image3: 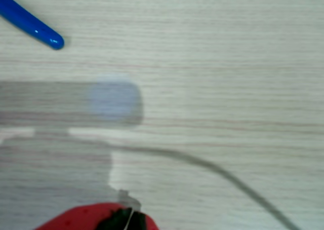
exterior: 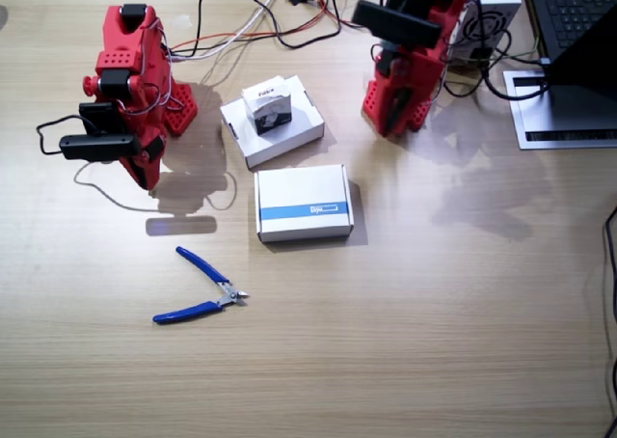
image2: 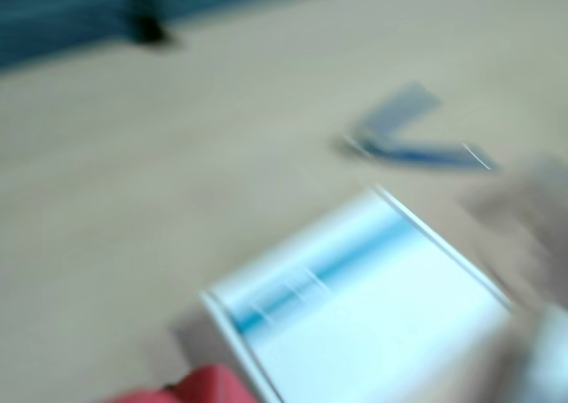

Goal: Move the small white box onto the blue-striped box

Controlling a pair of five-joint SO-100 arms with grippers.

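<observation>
The small white box (exterior: 268, 105), with a dark printed face, stands on top of a plain white flat box (exterior: 273, 122). Just in front of it lies the blue-striped box (exterior: 304, 203), flat on the table; it also shows, blurred, in a wrist view (image2: 355, 305). My left gripper (exterior: 388, 124) points down at the table to the right of both boxes, its jaws together and holding nothing. My right gripper (exterior: 145, 173) hangs folded on the other side, jaws together and empty; only a red jaw tip (image3: 96, 217) shows in its wrist view.
Blue-handled pliers (exterior: 202, 288) lie on the table in front of the boxes, between them and the near edge; one handle tip (image3: 35, 30) shows in a wrist view. Cables (exterior: 260, 18) run along the far edge, and a laptop (exterior: 569, 62) sits at the far corner beside the left arm.
</observation>
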